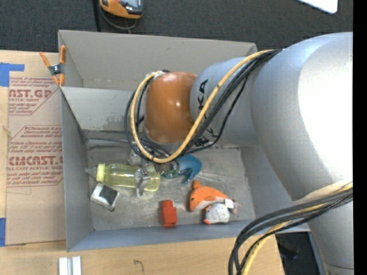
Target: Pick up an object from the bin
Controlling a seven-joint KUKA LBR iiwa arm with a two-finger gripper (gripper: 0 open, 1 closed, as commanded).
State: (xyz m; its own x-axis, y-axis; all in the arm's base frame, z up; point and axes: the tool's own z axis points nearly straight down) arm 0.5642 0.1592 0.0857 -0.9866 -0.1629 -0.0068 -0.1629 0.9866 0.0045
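My gripper (pixel 144 180) is low in the bin, just under the orange wrist cover, at the right end of a pale yellow-green translucent bottle (pixel 117 176) that lies on its side in the left half of the bin. The gripper's metal overlaps that end of the bottle. Just to its right lies a blue curved plastic thing (pixel 188 167), partly hidden by the arm.
A small black and white square thing (pixel 104 195) lies by the left wall below the bottle. A red block (pixel 167 212) sits near the front wall. An orange and white plush toy (pixel 211 202) lies at the front right. The arm and its cables cover the bin's back and right.
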